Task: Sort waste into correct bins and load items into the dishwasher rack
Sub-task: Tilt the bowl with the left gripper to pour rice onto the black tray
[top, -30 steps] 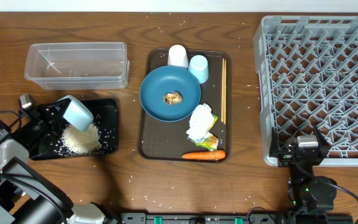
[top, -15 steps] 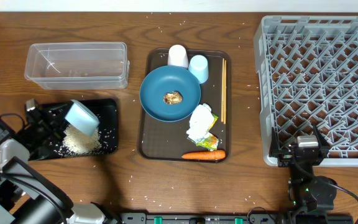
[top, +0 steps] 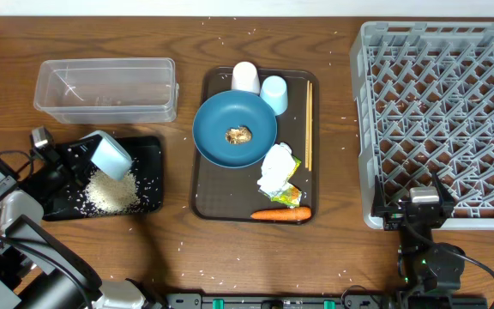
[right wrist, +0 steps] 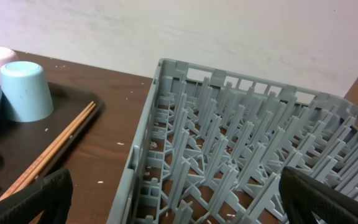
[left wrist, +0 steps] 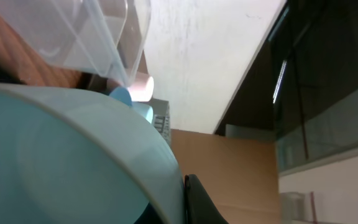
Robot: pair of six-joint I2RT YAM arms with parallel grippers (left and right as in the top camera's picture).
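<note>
Far left: we are logging the left claw [top: 82,157], pinched narrow on the rim of the small light-blue bowl [top: 110,156]. It is holding the bowl tilted above the shallow black tray [top: 151,153].

White rice grains [top: 111,192] are lying heaped in that tray, just below the bowl. Stray grains are dotting the table [top: 178,249].

Behind the tray we are noting the clear plastic tub [top: 105,88], standing upright and apart from it.

Centre: the brown serving tray [top: 201,184] is carrying the big dark-blue dish [top: 217,124], with the small brown food lump [top: 238,135] sitting in its middle.

- The white cup [top: 245,77] and the pale-blue cup [top: 274,93] are standing side by side at the far edge, just beside the dish.
- The thin wooden chopsticks [top: 309,124] are lying along the right edge.
- The crumpled white tissue [top: 274,172] is resting partly on the yellow-green printed wrapper [top: 292,196].
- The orange carrot [top: 281,215] is lying along the near edge.

Right: we are entering the grey dishwasher rack [top: 444,112]. The right claw [top: 424,199] is hanging at its near-left corner, spread wide and gripping nothing.
</note>
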